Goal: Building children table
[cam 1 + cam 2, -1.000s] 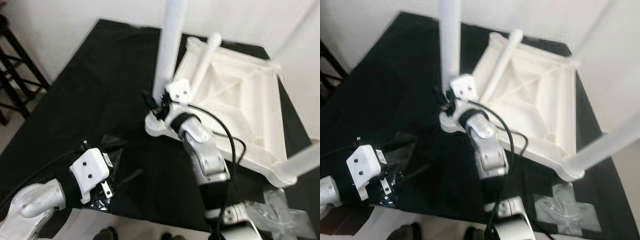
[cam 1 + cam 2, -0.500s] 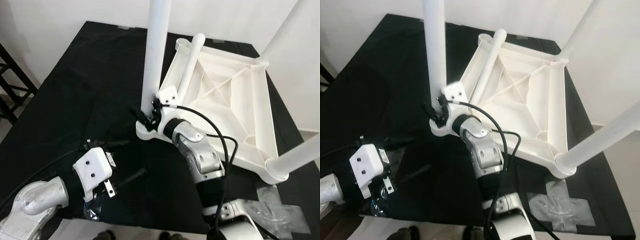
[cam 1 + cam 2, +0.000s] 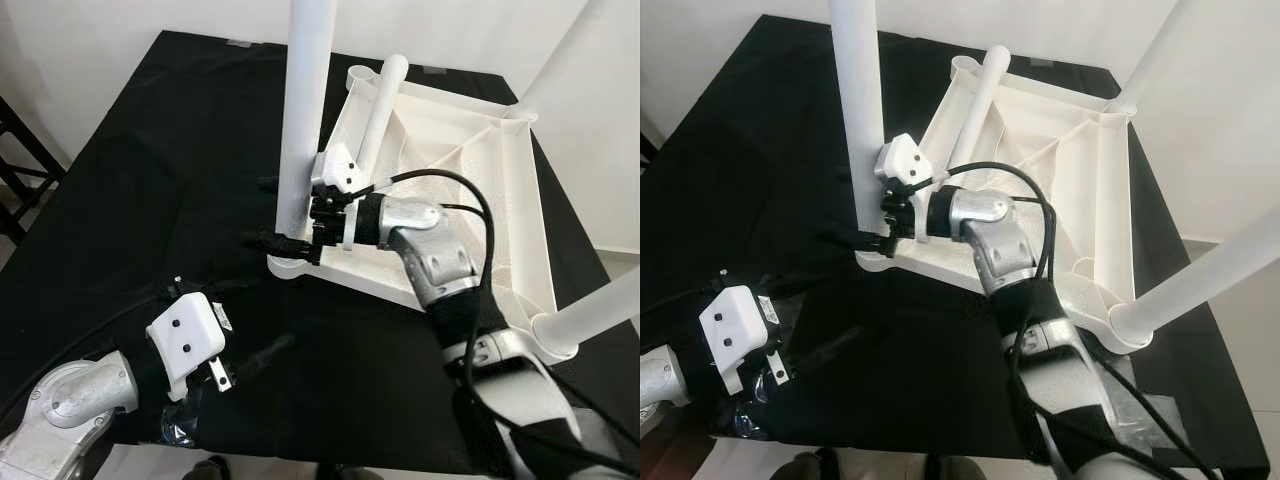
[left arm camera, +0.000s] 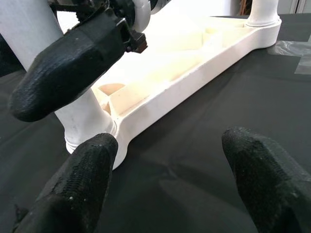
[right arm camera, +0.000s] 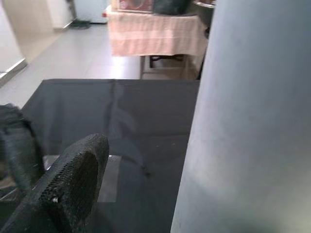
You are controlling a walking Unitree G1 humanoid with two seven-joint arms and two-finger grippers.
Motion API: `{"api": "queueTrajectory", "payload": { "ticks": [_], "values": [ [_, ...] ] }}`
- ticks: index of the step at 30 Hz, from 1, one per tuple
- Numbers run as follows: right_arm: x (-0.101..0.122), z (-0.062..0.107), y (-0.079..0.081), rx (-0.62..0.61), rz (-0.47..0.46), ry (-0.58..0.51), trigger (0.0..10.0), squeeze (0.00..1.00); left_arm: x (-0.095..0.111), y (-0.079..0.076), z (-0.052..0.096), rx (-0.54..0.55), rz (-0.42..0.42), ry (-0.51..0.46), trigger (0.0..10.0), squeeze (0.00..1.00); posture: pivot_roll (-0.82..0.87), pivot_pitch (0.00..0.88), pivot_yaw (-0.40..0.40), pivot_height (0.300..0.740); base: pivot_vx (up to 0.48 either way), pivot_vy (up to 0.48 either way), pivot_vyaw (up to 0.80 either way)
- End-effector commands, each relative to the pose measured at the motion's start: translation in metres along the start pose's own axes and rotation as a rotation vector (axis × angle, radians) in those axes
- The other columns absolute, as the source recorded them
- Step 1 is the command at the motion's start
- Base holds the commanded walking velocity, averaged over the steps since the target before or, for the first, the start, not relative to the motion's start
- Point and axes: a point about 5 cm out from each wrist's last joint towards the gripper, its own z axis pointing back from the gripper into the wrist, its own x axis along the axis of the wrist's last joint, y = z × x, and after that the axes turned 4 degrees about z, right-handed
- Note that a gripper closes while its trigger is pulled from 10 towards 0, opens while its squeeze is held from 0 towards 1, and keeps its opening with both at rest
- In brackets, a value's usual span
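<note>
Right tool (image 3: 268, 212) swung sideways | straddles leg (image 3: 303, 120) (fingers apart, upright)

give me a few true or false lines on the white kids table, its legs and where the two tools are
1. The white table lies upside down on the black cloth. True.
2. The right tool is at the base of the near upright leg. True.
3. Every corner has an upright leg. False: three legs stand up, and a fourth leg lies loose across the underside by an empty socket.
4. The left tool is shut on the table's edge. False: it is open, its fingers apart, short of the table's corner.
5. The table sits on bare wood. False: black cloth covers the surface.
</note>
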Motion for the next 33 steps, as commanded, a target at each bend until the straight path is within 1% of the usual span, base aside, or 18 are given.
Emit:
{"api": "queueTrajectory", "payload": {
  "ticks": [1, 8, 9, 10, 11, 18, 20, 22, 23, 25, 26, 27, 28, 29, 30, 31, 32, 33],
  "values": [
    [0.004, -0.006, 0.002, 0.095, 0.022, -0.015, 10.0, 0.0, 0.0, 0.0, 0.003, 0.001, -0.007, 0.017, 10.0, 0.0, 0.16, 0.251, -0.143, 0.74, 0.0, 0.0, 0.0],
    [0.01, -0.011, -0.006, 0.197, 0.015, -0.011, 10.0, 0.0, -0.001, 0.004, 0.01, 0.024, -0.013, 0.034, 10.0, 0.0, 0.19, 0.258, -0.14, 0.74, 0.0, 0.0, 0.0],
    [0.008, -0.01, -0.006, 0.223, 0.011, -0.004, 3.9, 0.0, -0.001, 0.005, 0.01, 0.028, -0.014, 0.036, 10.0, 0.0, 0.19, 0.259, -0.142, 0.74, 0.0, 0.0, 0.0],
    [0.008, -0.01, -0.006, 0.223, 0.011, -0.004, 3.9, 0.0, -0.001, 0.005, 0.01, 0.028, -0.014, 0.036, 10.0, 0.0, 0.19, 0.259, -0.142, 0.74, 0.0, 0.0, 0.0],
    [0.007, -0.009, -0.007, 0.247, 0.002, -0.002, 0.0, 0.0, -0.001, 0.005, 0.011, 0.031, -0.015, 0.038, 10.0, 0.0, 0.19, 0.265, -0.143, 0.74, 0.0, 0.0, 0.0],
    [-0.002, 0.002, -0.011, 0.266, -0.026, 0.034, 0.0, 0.0, 0.0, 0.005, 0.012, 0.035, -0.016, 0.04, 10.0, 0.0, 0.18, 0.269, -0.146, 0.74, 0.0, 0.0, 0.0],
    [-0.013, 0.006, -0.014, 0.163, -0.031, 0.083, 0.0, 0.0, -0.001, 0.004, 0.012, 0.034, -0.014, 0.04, 10.0, 0.0, 0.17, 0.269, -0.144, 0.74, 0.0, 0.0, 0.0],
    [-0.015, 0.006, -0.015, 0.136, -0.033, 0.092, 0.0, 0.0, -0.001, 0.004, 0.012, 0.033, -0.013, 0.04, 10.0, 0.0, 0.17, 0.269, -0.144, 0.74, 0.0, 0.0, 0.0],
    [-0.02, 0.006, -0.017, 0.052, -0.035, 0.121, 0.0, 0.0, -0.002, 0.004, 0.011, 0.033, -0.012, 0.04, 10.0, 0.0, 0.16, 0.27, -0.145, 0.74, 0.0, 0.0, 0.0],
    [-0.02, 0.006, -0.017, 0.052, -0.035, 0.121, 0.0, 0.0, -0.002, 0.004, 0.011, 0.033, -0.012, 0.04, 10.0, 0.0, 0.16, 0.27, -0.145, 0.74, 0.0, 0.0, 0.0],
    [-0.029, 0.006, -0.02, -0.072, -0.044, 0.175, 0.0, 0.0, -0.002, 0.004, 0.011, 0.031, -0.011, 0.039, 10.0, 0.0, 0.16, 0.27, -0.148, 0.74, 0.0, 0.0, 0.0],
    [-0.043, 0.006, -0.023, -0.373, -0.06, 0.237, 0.0, 0.0, -0.002, 0.003, 0.011, 0.029, -0.009, 0.038, 10.0, 0.0, 0.15, 0.272, -0.151, 0.74, 0.0, 0.0, 0.0],
    [-0.043, 0.006, -0.023, -0.373, -0.06, 0.237, 0.0, 0.0, -0.002, 0.003, 0.011, 0.029, -0.009, 0.038, 10.0, 0.0, 0.15, 0.272, -0.151, 0.74, 0.0, 0.0, 0.0],
    [-0.062, 0.003, 0.012, -0.773, -0.24, 0.221, 0.0, 0.0, -0.002, 0.005, 0.013, 0.03, -0.006, 0.038, 10.0, 0.0, 0.14, 0.282, -0.129, 0.74, 0.0, 0.0, 0.0],
    [-0.062, 0.003, 0.012, -0.773, -0.24, 0.221, 0.0, 0.0, -0.002, 0.005, 0.013, 0.03, -0.006, 0.038, 10.0, 0.0, 0.14, 0.282, -0.129, 0.74, 0.0, 0.0, 0.0],
    [-0.064, 0.004, 0.031, -0.871, -0.295, 0.223, 0.0, 0.0, -0.003, 0.005, 0.013, 0.029, -0.003, 0.04, 10.0, 0.0, 0.14, 0.282, -0.124, 0.74, 0.0, 0.0, 0.0],
    [-0.061, 0.001, 0.043, -0.872, -0.299, 0.213, 0.0, 0.0, -0.004, 0.004, 0.013, 0.025, -0.001, 0.043, 10.0, 0.0, 0.13, 0.273, -0.125, 0.74, 0.0, 0.0, 0.0],
    [-0.061, 0.001, 0.043, -0.872, -0.299, 0.213, 0.0, 0.0, -0.004, 0.004, 0.013, 0.025, -0.001, 0.043, 10.0, 0.0, 0.13, 0.273, -0.125, 0.74, 0.0, 0.0, 0.0]
  ]
}}
